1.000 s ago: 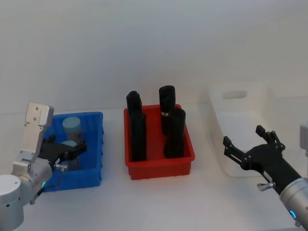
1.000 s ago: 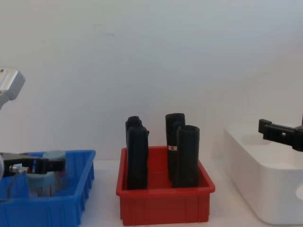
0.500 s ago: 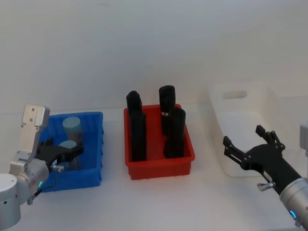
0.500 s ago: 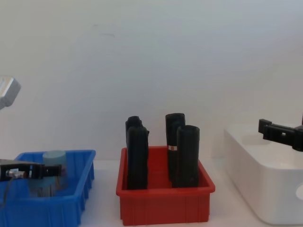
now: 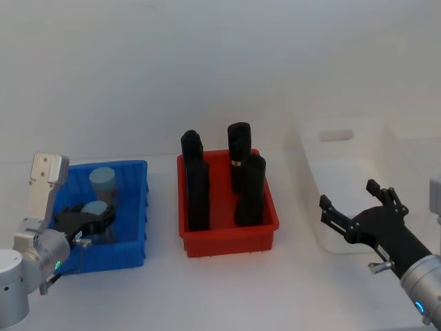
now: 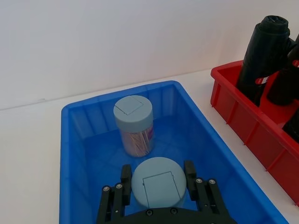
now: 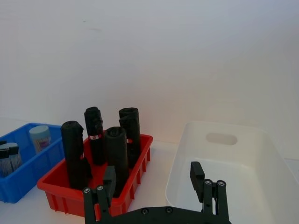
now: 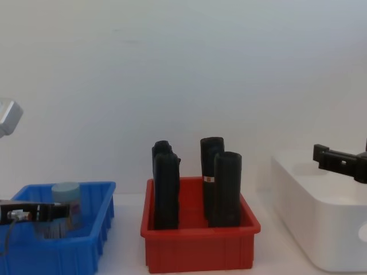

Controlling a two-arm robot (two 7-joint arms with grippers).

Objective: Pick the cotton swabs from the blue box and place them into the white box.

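Two jars of cotton swabs stand in the blue box at the left. My left gripper is down inside the box, closing on the nearer jar, one finger at each side of its pale lid. The farther jar stands free just behind it, and its lid rises above the box wall in the chest view. The white box sits at the far right. My right gripper hovers open in front of it, holding nothing.
A red bin with several tall black rolls stands between the blue box and the white box. A plain white wall closes off the back. Bare table runs along the front edge.
My left gripper has sunk lower into the blue box and its fingers have closed in on the nearer jar. The right arm has not moved.
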